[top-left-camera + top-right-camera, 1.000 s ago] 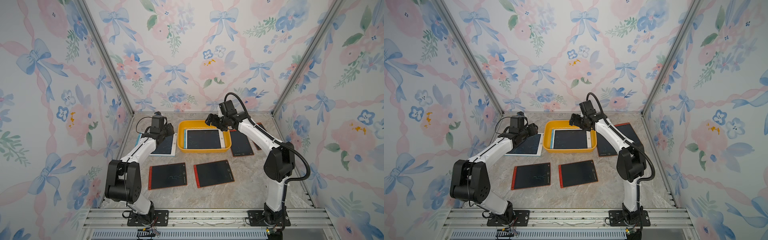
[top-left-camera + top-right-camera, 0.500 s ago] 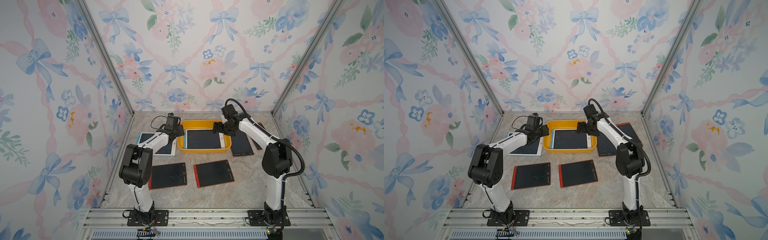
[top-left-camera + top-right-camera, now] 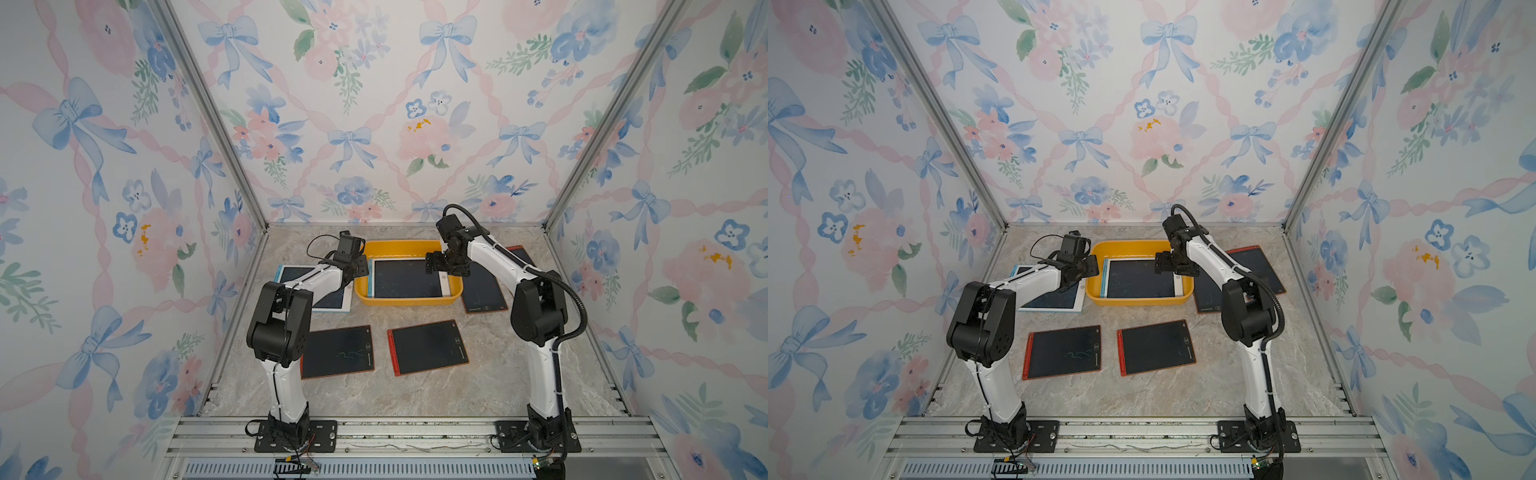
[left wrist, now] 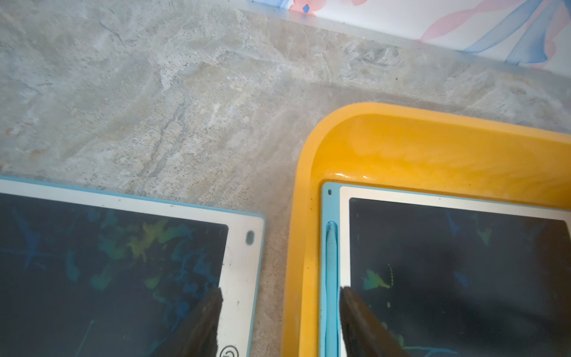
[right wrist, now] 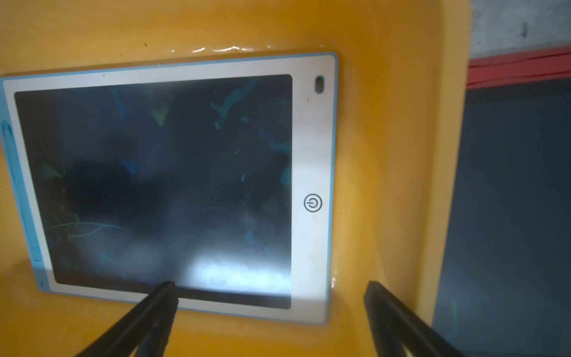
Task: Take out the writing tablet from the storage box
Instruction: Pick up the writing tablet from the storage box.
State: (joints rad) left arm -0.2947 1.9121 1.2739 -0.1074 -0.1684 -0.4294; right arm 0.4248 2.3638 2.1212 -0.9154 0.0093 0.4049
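The storage box (image 3: pixel 399 246) is a shallow yellow tub at the back middle of the table in both top views. A writing tablet (image 3: pixel 405 283) with a white and blue frame lies flat inside it (image 5: pixel 154 185). My left gripper (image 3: pixel 362 268) is open, its two fingers straddling the box's left wall (image 4: pixel 304 247). One finger (image 4: pixel 207 321) hangs over the outside tablet and one over the tablet in the box. My right gripper (image 3: pixel 432 266) is wide open just above the tablet's right end, in the wrist view (image 5: pixel 268 287), holding nothing.
Another white-framed tablet (image 3: pixel 316 291) lies left of the box. Two red-edged tablets (image 3: pixel 338 351) (image 3: pixel 428 347) lie at the front. A dark tablet (image 3: pixel 482 286) lies right of the box, and a red-framed one (image 3: pixel 519 252) behind the right arm. Walls enclose three sides.
My left gripper moved right from over the left tablet to the box's left wall. My right gripper came down and slightly right onto the right end of the tablet in the box.
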